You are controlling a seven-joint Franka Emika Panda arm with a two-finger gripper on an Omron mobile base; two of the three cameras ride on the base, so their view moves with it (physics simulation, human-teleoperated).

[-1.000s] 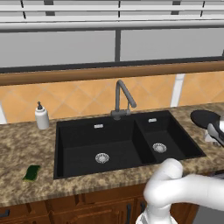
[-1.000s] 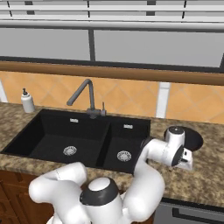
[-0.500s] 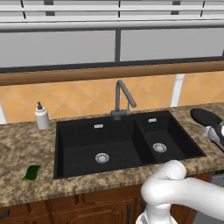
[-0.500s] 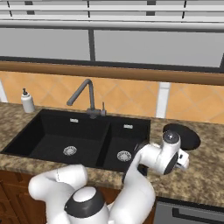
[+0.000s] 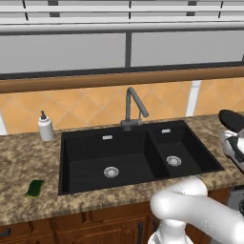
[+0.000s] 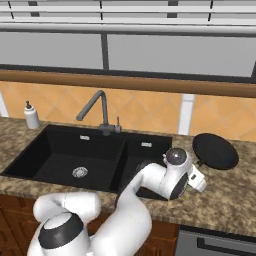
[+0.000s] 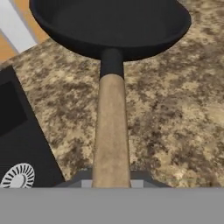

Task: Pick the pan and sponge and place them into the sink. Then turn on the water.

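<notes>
Pan (image 7: 109,26) on counter (image 7: 175,109) right of sink (image 5: 138,152), hand over handle (grip unclear)

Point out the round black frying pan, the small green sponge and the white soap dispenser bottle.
Round black frying pan (image 6: 215,151): right base view, bowl centre.
Small green sponge (image 5: 35,188): left base view, top face.
White soap dispenser bottle (image 5: 45,128): left base view, body.

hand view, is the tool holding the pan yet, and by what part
It cannot be told. The pan's wooden handle runs straight down toward the tool, but the fingertips are hidden, so contact or closure is not visible. The pan rests on the counter.
</notes>
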